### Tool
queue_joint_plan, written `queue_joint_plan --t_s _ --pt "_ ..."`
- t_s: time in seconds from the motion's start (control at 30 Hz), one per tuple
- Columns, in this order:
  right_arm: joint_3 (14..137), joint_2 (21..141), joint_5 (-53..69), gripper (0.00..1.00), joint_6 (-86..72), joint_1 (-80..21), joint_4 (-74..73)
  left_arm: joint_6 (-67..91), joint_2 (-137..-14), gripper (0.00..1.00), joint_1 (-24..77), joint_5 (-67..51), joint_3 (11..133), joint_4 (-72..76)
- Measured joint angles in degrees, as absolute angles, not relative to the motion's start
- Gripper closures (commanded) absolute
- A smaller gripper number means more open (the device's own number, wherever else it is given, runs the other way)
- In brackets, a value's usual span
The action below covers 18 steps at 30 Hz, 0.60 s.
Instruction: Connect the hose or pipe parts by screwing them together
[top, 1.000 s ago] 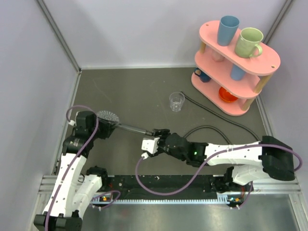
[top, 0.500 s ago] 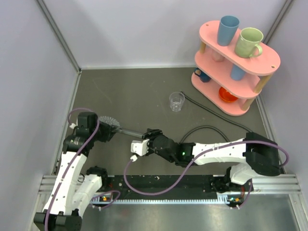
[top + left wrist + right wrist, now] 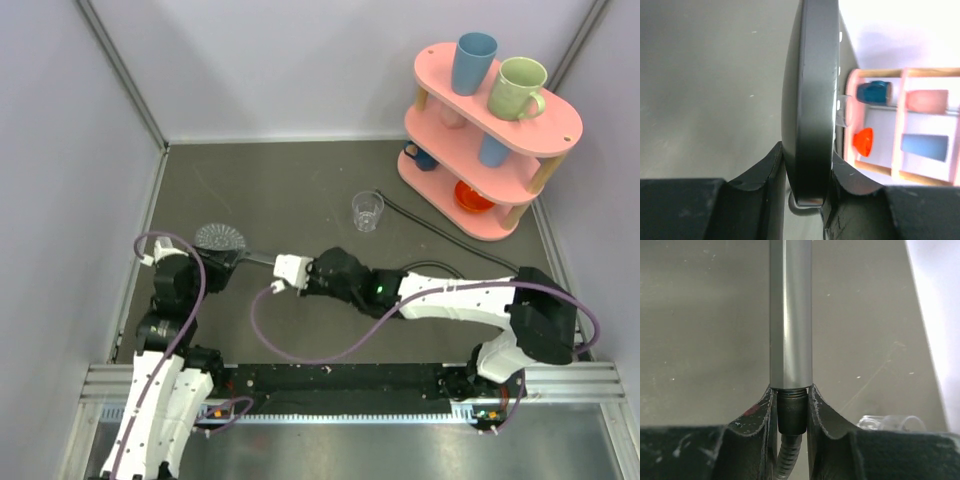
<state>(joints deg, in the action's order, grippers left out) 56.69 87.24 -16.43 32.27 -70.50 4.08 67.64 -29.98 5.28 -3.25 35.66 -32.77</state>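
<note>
Jaws of the right gripper (image 3: 791, 399) clamp the hose fitting (image 3: 791, 417) at the shower handle (image 3: 791, 315) end; the left gripper (image 3: 807, 167) clamps the shower disc (image 3: 810, 85).

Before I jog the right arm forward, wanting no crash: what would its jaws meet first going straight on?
The hand shower: its grey handle starts right at the jaws, just past the hose nut they hold; beyond, probably the left gripper.
</note>
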Motion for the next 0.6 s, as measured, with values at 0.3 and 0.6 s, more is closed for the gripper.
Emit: queue_joint_plan --t_s 0.3,0.6 --pt "56.1 84.53 10.76 1.0 19.18 -56.6 -1.02 66.5 -21.15 1.0 5.17 -11.64 14.94 -0.8" --pt "55.99 84.95 35.09 1.0 7.05 -47.03 -1.78 62.08 -22.74 1.0 5.08 -19.81 7.73 23.53"
